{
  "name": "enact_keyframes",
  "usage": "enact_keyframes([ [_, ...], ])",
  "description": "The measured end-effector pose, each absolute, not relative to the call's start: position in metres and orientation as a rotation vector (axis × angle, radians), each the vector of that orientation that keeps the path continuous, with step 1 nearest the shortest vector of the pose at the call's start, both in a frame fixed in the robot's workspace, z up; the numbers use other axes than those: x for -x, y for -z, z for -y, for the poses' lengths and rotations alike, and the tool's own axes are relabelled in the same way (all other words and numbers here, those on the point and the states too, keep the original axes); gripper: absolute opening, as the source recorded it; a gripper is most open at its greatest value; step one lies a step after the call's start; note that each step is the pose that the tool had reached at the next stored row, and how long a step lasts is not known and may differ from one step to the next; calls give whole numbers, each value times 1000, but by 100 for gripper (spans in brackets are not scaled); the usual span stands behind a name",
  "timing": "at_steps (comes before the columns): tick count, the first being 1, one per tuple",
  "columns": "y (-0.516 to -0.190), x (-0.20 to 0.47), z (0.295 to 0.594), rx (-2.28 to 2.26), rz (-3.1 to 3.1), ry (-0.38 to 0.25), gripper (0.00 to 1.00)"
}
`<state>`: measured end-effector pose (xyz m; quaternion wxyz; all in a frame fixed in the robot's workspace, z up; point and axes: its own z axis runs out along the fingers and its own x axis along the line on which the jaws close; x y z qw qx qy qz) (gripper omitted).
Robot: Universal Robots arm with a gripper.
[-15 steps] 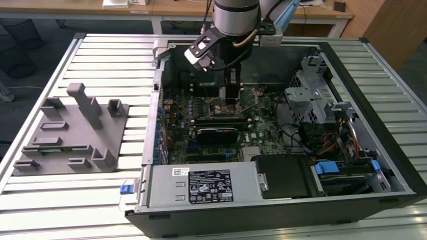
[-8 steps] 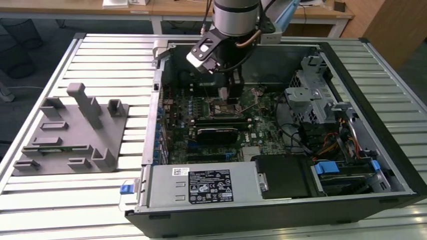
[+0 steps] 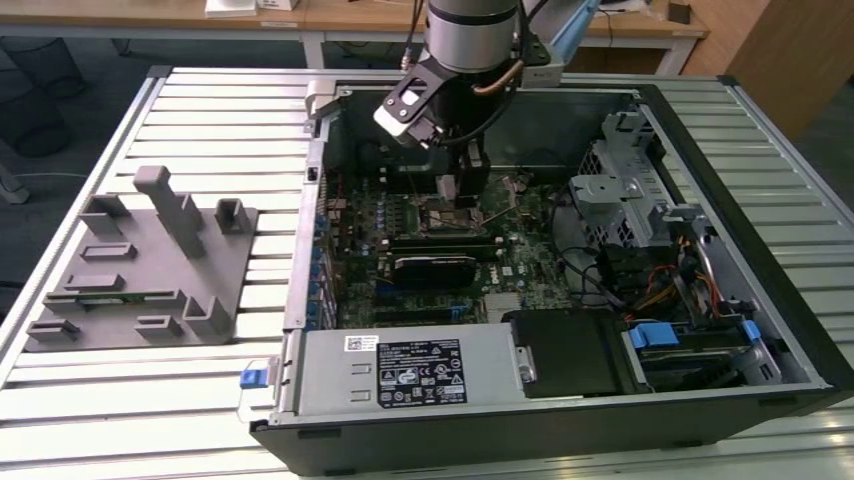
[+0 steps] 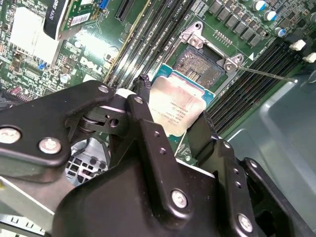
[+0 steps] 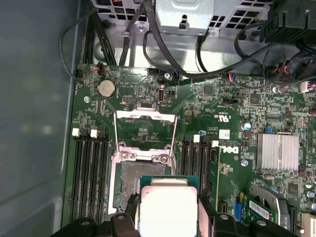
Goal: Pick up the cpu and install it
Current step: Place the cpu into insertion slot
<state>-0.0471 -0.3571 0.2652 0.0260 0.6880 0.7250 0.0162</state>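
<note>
Surface: a slatted metal bench carries an open computer case and a grey holder block. The block lies outside the case, well apart from the tool.
Room: wooden desks stand beyond the bench, behind the arm.
Case: it holds a green motherboard, black cables, a drive cage and a power supply box.
Tool: closed on the cpu, one finger on each of two opposite edges.
Cpu: metal top up, gripped in the tool just over the open socket and partly covering it in the first wrist view. Whether they touch cannot be told.
Socket: its metal frame is flipped up just beyond the tool's tips.
Writing: a black-and-white label sits on the power supply box, and there is fine print on the cpu top.
</note>
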Motion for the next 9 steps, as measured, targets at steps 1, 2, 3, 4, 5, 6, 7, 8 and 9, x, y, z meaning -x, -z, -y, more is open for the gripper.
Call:
enact_keyframes([
  [1,-265,47,357,-2126,-2241,-50,55],
  [2,-264,47,357,-2126,-2241,-50,55],
  [3,-262,47,357,-2126,-2241,-50,55],
  [4,-261,47,357,-2126,-2241,-50,55],
  [5,-259,47,357,-2126,-2241,-50,55],
  [6,-257,47,357,-2126,-2241,-50,55],
  [7,-255,47,357,-2126,-2241,-50,55],
  [8,-254,47,357,-2126,-2241,-50,55],
  [9,-252,47,357,-2126,-2241,-50,55],
])
